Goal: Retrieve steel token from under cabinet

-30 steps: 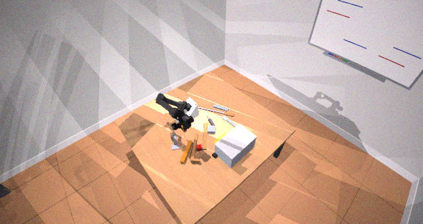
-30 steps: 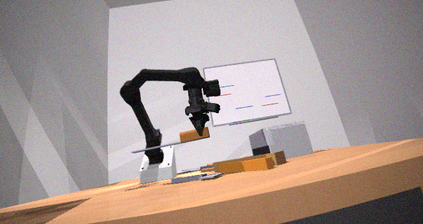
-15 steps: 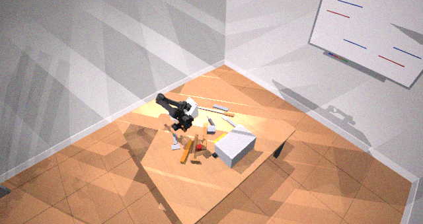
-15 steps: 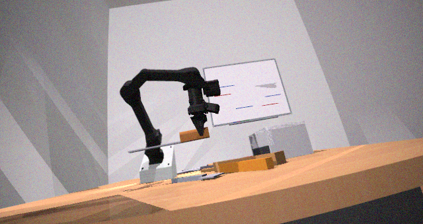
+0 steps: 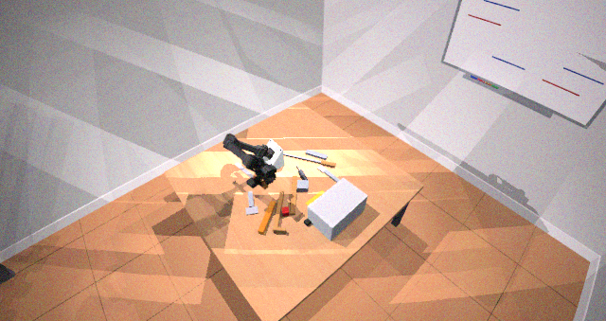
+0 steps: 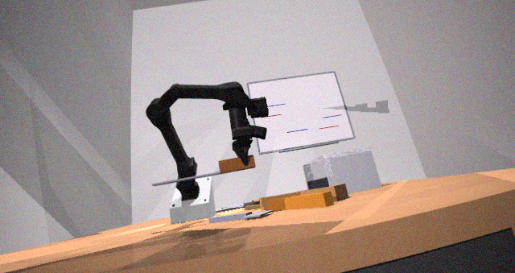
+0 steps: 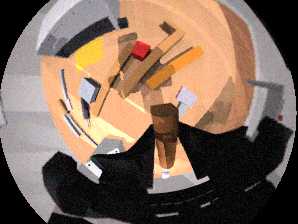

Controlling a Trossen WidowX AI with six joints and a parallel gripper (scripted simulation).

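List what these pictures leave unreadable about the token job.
- Steel token: not seen in any view; the grey box cabinet covers it.
- Vent slots: too blurred, exterior view.
- Thin grey rod's far tip: crossed by the black arm.
- Tool grip on the brown wooden handle: fingers too small in top view.

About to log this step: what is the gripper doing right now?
Gripper: shut on the brown handle of a thin-bladed tool, held clear above the table.
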